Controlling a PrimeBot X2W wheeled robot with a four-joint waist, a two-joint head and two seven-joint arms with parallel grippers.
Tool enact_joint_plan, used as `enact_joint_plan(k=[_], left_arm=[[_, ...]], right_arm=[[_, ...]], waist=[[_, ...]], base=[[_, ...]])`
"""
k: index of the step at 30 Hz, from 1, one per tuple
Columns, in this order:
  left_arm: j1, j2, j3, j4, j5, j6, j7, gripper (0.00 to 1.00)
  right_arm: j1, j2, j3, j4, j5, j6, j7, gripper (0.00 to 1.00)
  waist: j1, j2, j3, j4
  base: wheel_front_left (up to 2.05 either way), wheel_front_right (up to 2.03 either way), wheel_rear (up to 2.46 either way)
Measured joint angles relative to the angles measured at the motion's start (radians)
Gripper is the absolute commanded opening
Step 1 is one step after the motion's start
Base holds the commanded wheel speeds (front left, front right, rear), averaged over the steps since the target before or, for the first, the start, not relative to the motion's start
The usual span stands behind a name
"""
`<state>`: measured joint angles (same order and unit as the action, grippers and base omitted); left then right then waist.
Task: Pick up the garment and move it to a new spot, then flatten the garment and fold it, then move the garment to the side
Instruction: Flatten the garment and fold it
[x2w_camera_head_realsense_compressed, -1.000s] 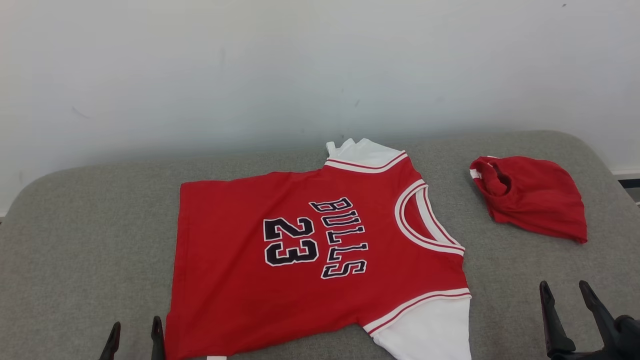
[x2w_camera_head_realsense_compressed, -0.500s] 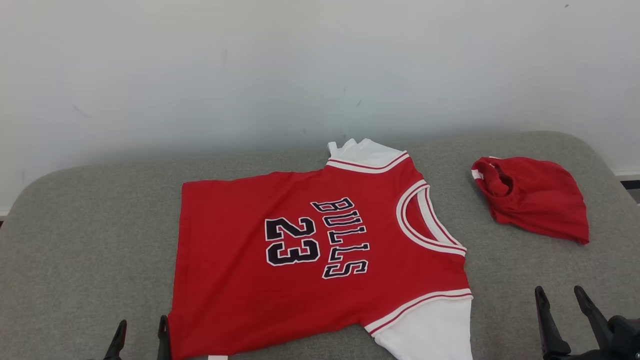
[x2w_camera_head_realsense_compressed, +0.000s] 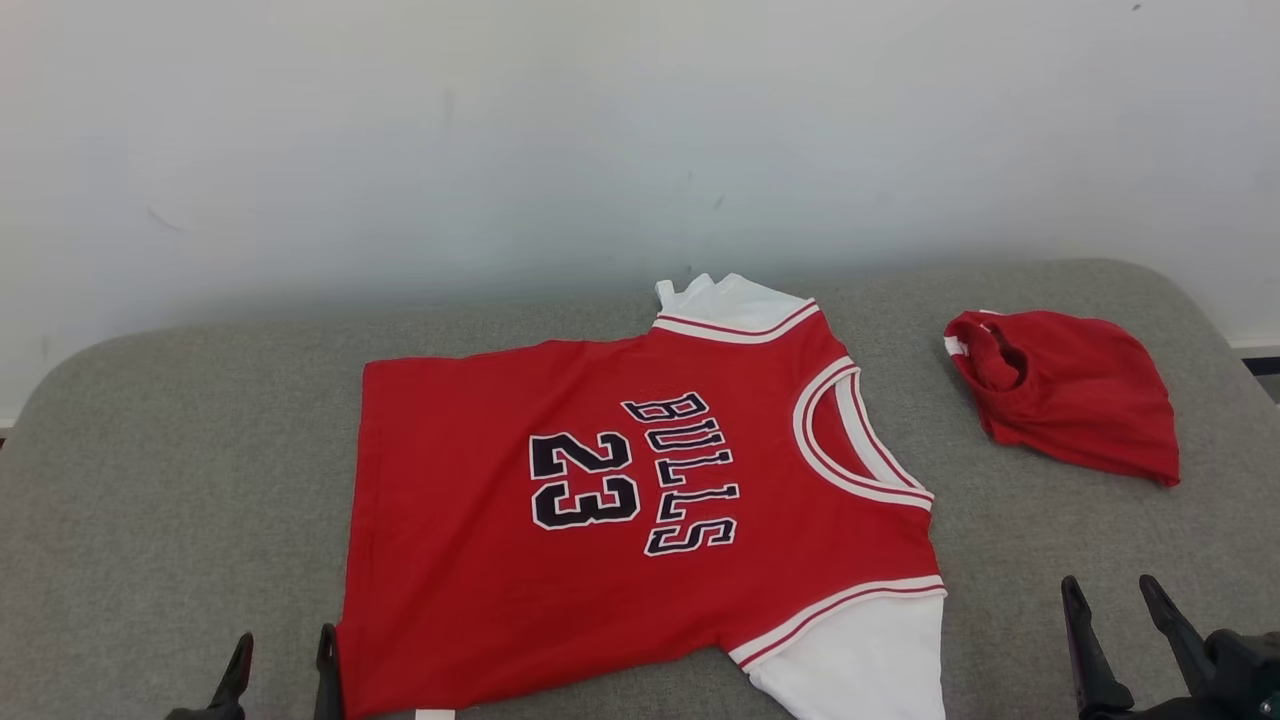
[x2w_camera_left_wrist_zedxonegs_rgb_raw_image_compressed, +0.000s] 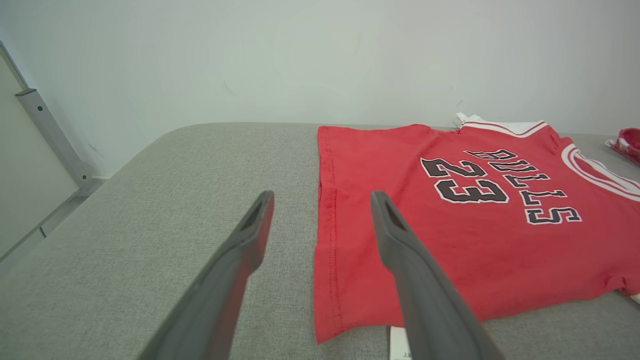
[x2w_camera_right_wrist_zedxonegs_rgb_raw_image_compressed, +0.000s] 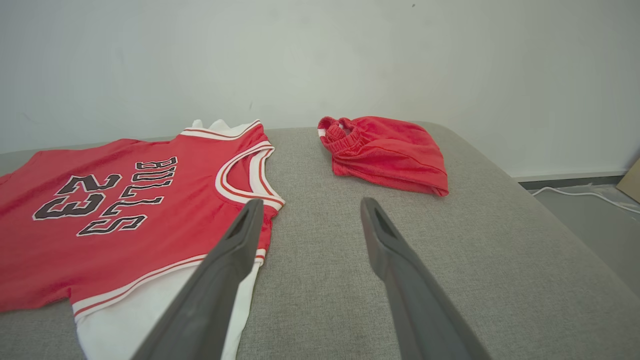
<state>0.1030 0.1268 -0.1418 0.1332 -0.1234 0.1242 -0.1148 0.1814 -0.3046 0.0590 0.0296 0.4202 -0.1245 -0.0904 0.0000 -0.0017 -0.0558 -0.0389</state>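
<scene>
The grey table (x2w_camera_head_realsense_compressed: 150, 450) holds the red jersey (x2w_camera_head_realsense_compressed: 600, 500) spread flat at centre, unmoved this past second, with crumpled red shorts (x2w_camera_head_realsense_compressed: 1075, 395) off to its right. The left tool (x2w_camera_head_realsense_compressed: 284, 640) and right tool (x2w_camera_head_realsense_compressed: 1108, 585), fingers apart and empty, have barely shifted, so folding looks not yet started.

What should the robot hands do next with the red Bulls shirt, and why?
Probably slide the left gripper onto the nearby hem of the jersey and pinch, to start a fold: it lies flat, unfolded, on the grey cushion, and the right gripper is open and empty too.
</scene>
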Motion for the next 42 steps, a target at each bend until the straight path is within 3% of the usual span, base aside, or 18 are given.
enact_joint_plan(k=[42], left_arm=[[0.016, -0.004, 0.017, -0.066, 0.053, 0.000, 0.081, 1.00]], right_arm=[[-0.004, 0.004, -0.001, -0.008, -0.023, 0.000, 0.047, 1.00]], waist=[[0.0001, 0.0000, 0.002, 0.000]], base=[[0.00, 0.00, 0.00]])
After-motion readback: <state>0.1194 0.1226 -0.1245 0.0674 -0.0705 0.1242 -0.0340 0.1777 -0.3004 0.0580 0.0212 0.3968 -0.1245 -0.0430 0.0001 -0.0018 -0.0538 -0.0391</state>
